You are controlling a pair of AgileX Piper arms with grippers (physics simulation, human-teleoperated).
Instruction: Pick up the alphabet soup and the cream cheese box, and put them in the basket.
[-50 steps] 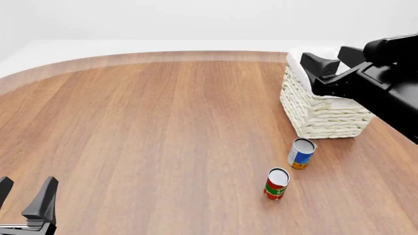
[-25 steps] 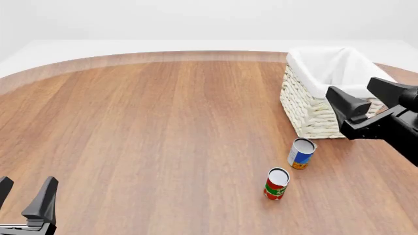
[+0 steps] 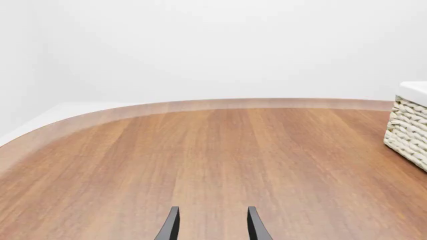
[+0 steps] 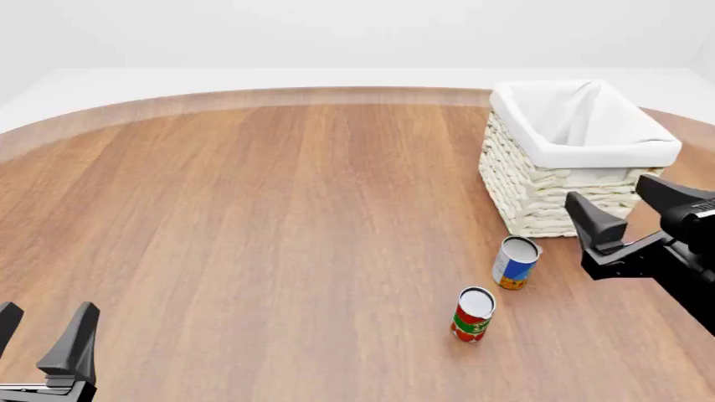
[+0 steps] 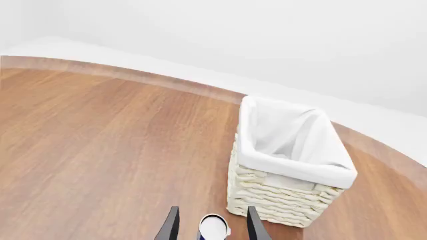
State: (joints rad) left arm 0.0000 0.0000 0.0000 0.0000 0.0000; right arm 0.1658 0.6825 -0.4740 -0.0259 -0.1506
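Note:
The alphabet soup [image 4: 515, 262] stands upright on the wooden table, just in front of the basket [image 4: 547, 197]. My right gripper [image 4: 621, 201] hovers open and empty to the right of the can, in front of the basket's near wall. In the right wrist view the can [image 5: 213, 227] shows between the open fingers [image 5: 171, 225], with the basket [image 5: 280, 192] beyond it. My left gripper [image 4: 39, 328] is open and empty at the near left corner, far from everything. The cream cheese box is out of view.
A red and green can [image 4: 473, 314] stands upright just in front and left of the soup can. The left wrist view shows the left gripper [image 3: 212, 227] over bare wood and the basket's wall [image 3: 407, 132] at the edge. The table's curved far edge meets white floor.
My right gripper has come down and toward me from over the basket to a spot right of the soup can. The basket's inside is uncovered now. The left arm has not moved.

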